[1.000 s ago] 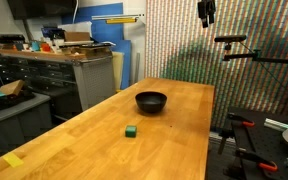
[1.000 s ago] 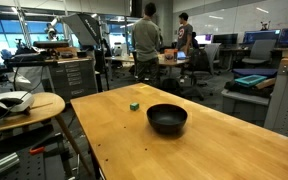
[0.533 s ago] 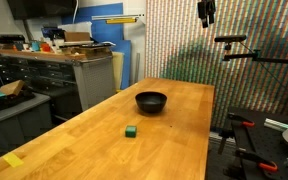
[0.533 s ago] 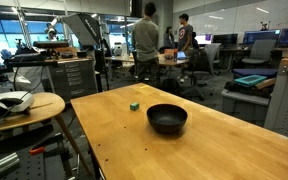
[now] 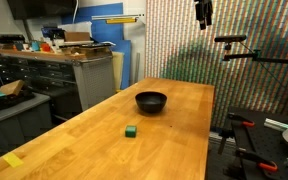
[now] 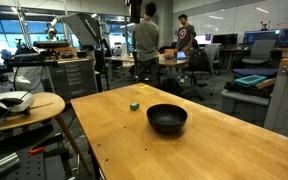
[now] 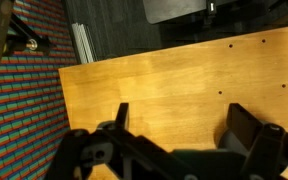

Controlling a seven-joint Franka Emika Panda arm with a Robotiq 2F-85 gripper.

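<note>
A black bowl [image 5: 151, 101] [image 6: 167, 118] sits on the wooden table [image 5: 174, 140] [image 6: 204, 150]. A small green cube [image 5: 131, 131] [image 6: 135, 105] lies on the wood a short way from the bowl. My gripper [image 5: 204, 13] [image 6: 136, 8] hangs high above the table's far end, well clear of both. In the wrist view the gripper [image 7: 182, 125] stands open, its dark fingers [image 7: 246, 125] wide apart with only bare wood between them. The bowl shows partly in the wrist view, but the cube does not.
A grey workbench with drawers [image 5: 69, 75] stands beside the table. A camera stand [image 5: 246, 50] rises on the other side. A round side table with a white dish [image 6: 19, 105] is close by. People [image 6: 146, 40] stand in the background.
The gripper has shifted slightly sideways near the top of the first exterior view. The bowl and cube have not moved. The people in the background have barely shifted.
</note>
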